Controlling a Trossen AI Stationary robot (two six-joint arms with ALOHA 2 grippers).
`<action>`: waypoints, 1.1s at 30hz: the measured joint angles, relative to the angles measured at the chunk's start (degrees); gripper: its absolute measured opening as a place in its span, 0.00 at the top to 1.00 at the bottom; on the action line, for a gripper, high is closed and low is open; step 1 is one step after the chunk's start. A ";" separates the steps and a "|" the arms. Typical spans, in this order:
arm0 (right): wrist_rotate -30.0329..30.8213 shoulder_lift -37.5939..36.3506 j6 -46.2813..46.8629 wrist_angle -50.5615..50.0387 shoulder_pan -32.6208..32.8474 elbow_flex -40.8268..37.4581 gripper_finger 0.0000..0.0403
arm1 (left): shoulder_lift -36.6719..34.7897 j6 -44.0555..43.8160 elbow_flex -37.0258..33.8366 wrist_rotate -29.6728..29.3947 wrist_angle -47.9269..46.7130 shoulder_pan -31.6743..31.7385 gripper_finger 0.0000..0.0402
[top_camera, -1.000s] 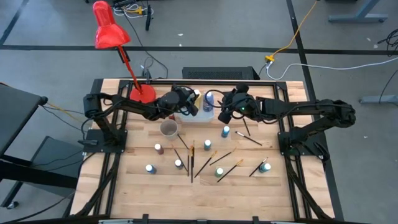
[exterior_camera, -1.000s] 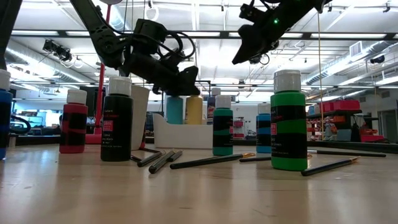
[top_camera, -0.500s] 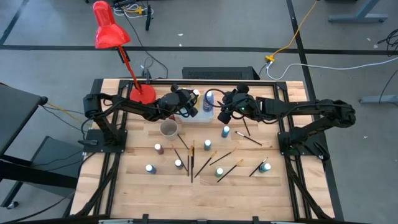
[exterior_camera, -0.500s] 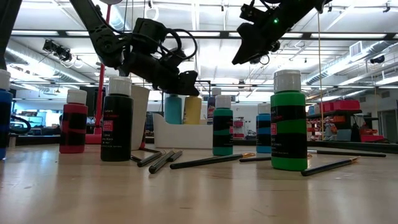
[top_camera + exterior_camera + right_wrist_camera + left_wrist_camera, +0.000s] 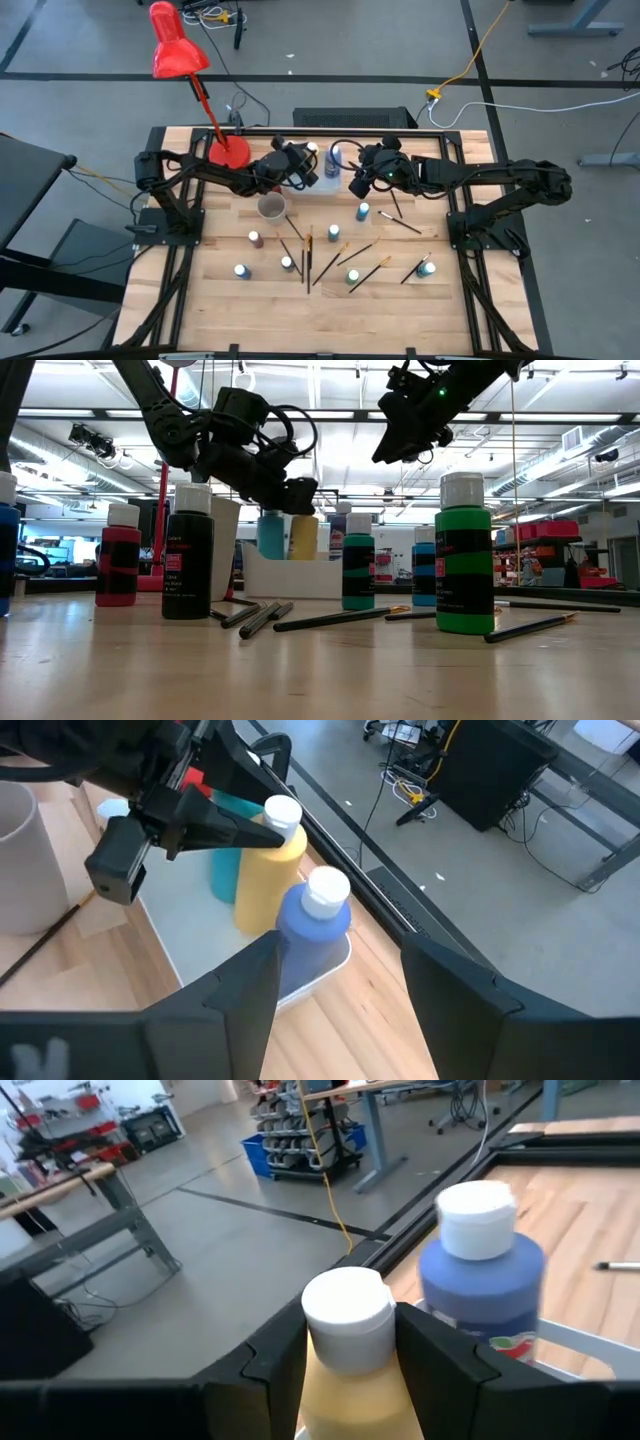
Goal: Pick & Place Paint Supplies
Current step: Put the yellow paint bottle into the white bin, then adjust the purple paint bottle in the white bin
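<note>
Now, left arm: reaches low over the table's back edge
Left gripper [image 5: 345, 1355]: fingers pinch the yellow bottle [image 5: 268, 870] by its neck, in the white tray [image 5: 200, 945]
Right gripper [image 5: 335, 990]: part open, holds nothing, hangs above the blue bottle [image 5: 312, 925]
Nearby: teal bottle [image 5: 225, 870] behind; brushes [image 5: 310, 255] lie on the table [image 5: 210, 300]

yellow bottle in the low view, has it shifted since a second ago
Yes. The yellow bottle, gripped at its neck by the left gripper, has slid left along the white tray, away from the fixed teal bottle in front.
</note>
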 joint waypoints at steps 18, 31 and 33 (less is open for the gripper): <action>-7.47 0.00 1.09 -0.90 0.00 0.00 0.47 | -0.04 3.17 0.03 -8.81 1.62 -1.03 0.44; -7.53 0.00 2.55 -0.02 0.00 -1.86 0.47 | -0.04 23.72 11.45 -23.15 5.01 -7.08 0.41; -7.40 0.02 1.80 1.10 -0.01 -3.27 0.47 | -0.04 26.79 13.22 -25.76 4.98 -8.14 0.41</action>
